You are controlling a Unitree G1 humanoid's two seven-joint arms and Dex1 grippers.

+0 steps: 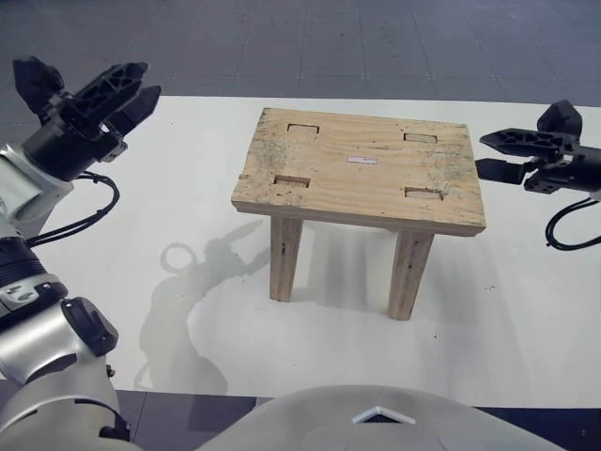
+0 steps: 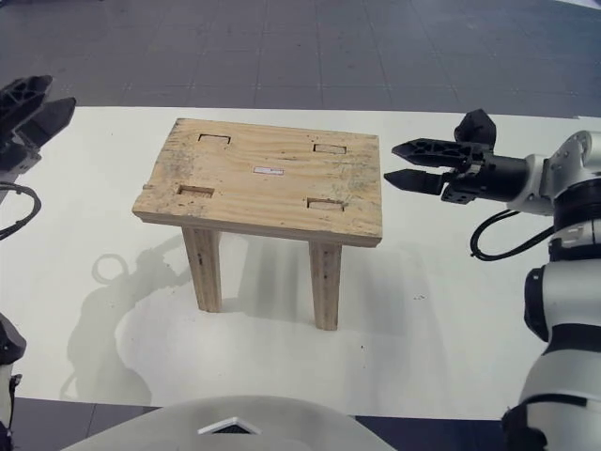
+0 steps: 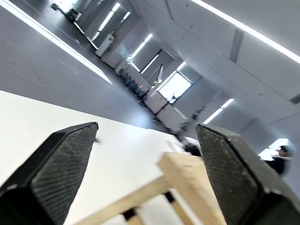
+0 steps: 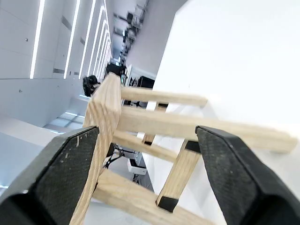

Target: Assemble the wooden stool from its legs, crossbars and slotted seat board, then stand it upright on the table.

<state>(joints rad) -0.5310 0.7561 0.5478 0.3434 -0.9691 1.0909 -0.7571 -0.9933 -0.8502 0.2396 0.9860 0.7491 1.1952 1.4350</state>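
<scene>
The wooden stool (image 1: 362, 169) stands upright on the white table (image 1: 188, 188), its slotted seat board on top and two front legs (image 1: 285, 258) showing beneath. Leg ends fill the seat's slots. My left gripper (image 1: 130, 91) hangs open in the air well to the stool's left, holding nothing. My right gripper (image 2: 399, 164) is open just off the seat's right edge, level with the board and apart from it. From the right wrist, the seat edge (image 4: 105, 112) and crossbars (image 4: 187, 124) sit between the open fingers' line of sight. The left wrist view catches a stool corner (image 3: 187, 173).
The white table's front edge (image 1: 188, 390) lies close to me, and its far edge meets dark grey floor (image 1: 329, 38). Bare tabletop spreads on both sides of the stool.
</scene>
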